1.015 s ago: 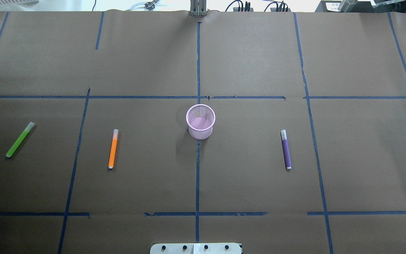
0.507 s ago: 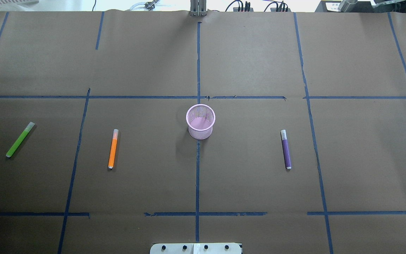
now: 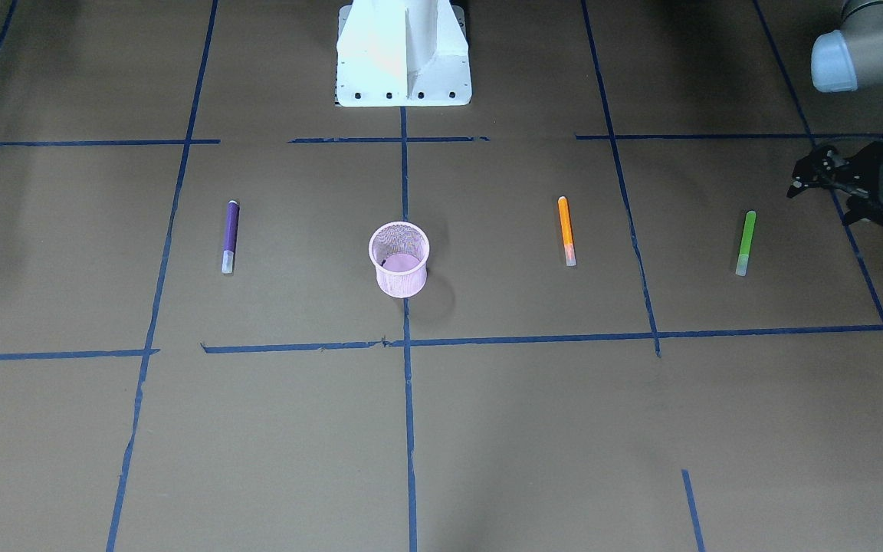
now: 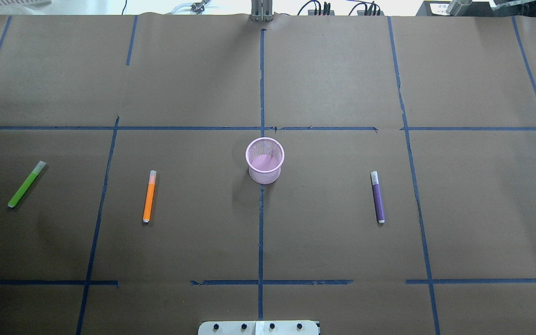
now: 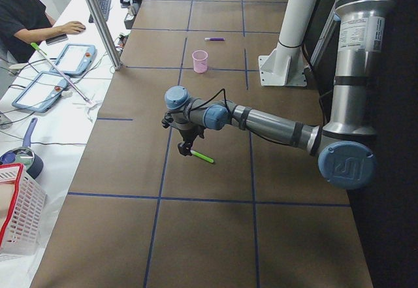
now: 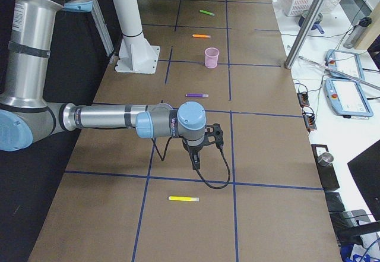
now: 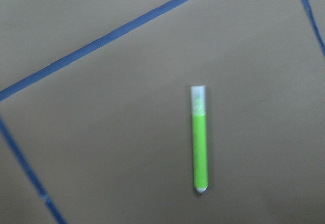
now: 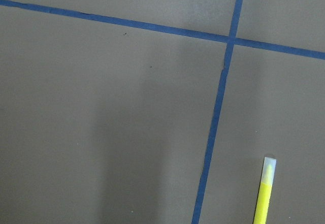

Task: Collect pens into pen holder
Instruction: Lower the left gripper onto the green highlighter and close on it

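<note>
Nothing is collected yet, as far as I can see. The pink pen holder (image 4: pixel 264 177) stands upright with no pen in it. The green pen (image 4: pixel 26 184), orange pen (image 4: pixel 149 196) and purple pen (image 4: pixel 378 197) all lie flat on the table (image 4: pixel 342 242), so the whole job is left.

The left end effector (image 5: pixel 186 149) hangs well above the table. The green pen lies close beside it on the holder's side, not touching; the orange pen is farther that way and the holder beyond. It seems to carry nothing, and its fingers are parted wide.

The right end effector (image 6: pixel 198 161) hovers high, with a yellow pen (image 6: pixel 183 199) near it. It is open.
</note>
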`<state>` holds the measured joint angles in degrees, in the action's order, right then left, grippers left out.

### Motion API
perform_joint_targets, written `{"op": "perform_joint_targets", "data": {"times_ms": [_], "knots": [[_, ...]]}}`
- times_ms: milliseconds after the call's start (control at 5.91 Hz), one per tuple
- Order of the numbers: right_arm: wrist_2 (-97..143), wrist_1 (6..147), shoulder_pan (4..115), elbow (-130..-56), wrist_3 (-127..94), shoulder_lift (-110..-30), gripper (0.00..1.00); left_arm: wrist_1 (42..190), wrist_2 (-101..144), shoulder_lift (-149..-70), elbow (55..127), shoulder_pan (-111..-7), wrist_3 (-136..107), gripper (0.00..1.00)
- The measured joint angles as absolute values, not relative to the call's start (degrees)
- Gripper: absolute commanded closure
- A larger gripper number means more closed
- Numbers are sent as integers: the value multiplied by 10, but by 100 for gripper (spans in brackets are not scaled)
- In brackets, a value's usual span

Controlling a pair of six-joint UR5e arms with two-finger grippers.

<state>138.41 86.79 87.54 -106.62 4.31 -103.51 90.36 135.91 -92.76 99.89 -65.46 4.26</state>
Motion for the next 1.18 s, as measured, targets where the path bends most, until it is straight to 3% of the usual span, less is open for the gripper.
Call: {"op": "perform_joint_targets", "data": {"times_ms": [507, 846, 1184], "knots": [[1388, 867, 875, -1065, 43, -1038, 0, 903, 1293, -983, 931, -586, 32, 6], [1389, 867, 874, -1063, 43, -1039, 0, 905, 1276, -1002, 900, -565, 32, 17], [1389, 867, 873, -1063, 43, -1039, 0, 906, 1275, -1014, 880, -557, 33, 21]]}}
